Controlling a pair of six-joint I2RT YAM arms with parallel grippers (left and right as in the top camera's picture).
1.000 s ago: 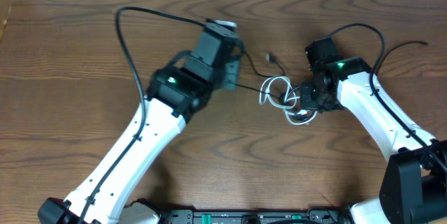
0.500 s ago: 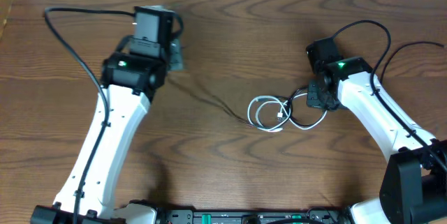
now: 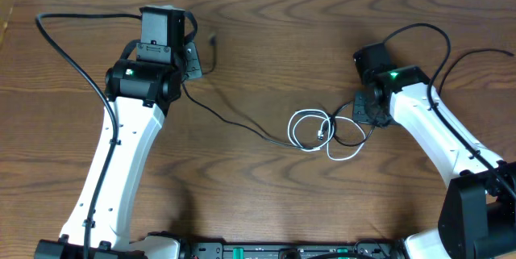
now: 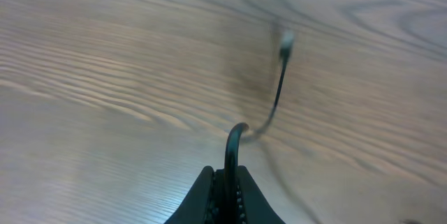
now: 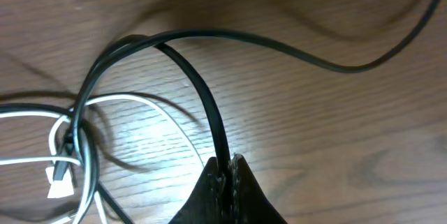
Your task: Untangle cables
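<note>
The white cable lies on the brown wood-grain tabletop as a small flat coil of round, overlapping loops. One wider loop trails from the coil toward the right arm. Its pale rectangular plug rests among the coil's strands. The black cable is thin and matte, and it crosses the loops of this coil. From the coil it extends in a shallow curve far to the left, up to the left fingers, which are pressed together on it. Beyond that grip a short, stiff length arcs away to a small plug end, which is blurred in the left wrist view. Just right of the coil, the right fingers are clamped on another part of the black cable, which bends in a smooth loop back into the coil. Both finger pairs are dark and taper to a narrow tip.
</note>
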